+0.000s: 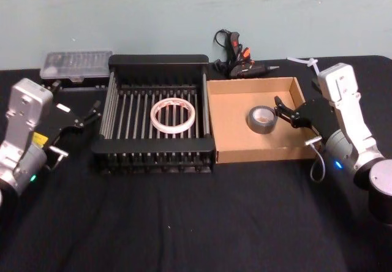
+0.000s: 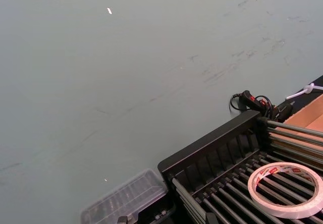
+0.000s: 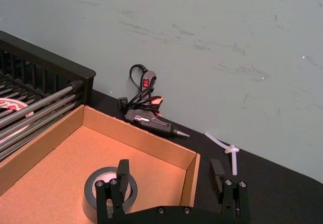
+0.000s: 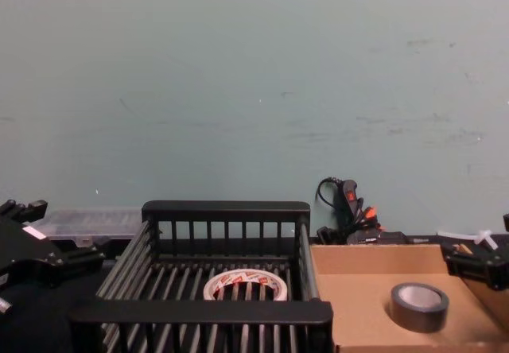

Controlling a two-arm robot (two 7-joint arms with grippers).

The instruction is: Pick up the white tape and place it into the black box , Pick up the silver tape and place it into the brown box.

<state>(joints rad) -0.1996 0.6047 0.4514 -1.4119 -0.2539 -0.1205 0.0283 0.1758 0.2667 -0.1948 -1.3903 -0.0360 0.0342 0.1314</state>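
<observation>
The black box (image 4: 227,210) sits low in the middle, with the white tape (image 4: 245,285) lying flat on its barred floor. Just right of the black box, the brown box (image 4: 374,259) holds the silver tape (image 4: 419,306). A glue gun (image 4: 350,212) lies behind the brown box.

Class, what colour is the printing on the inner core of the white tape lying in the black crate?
Red, on the white tape; the left wrist view shows it best.
</observation>
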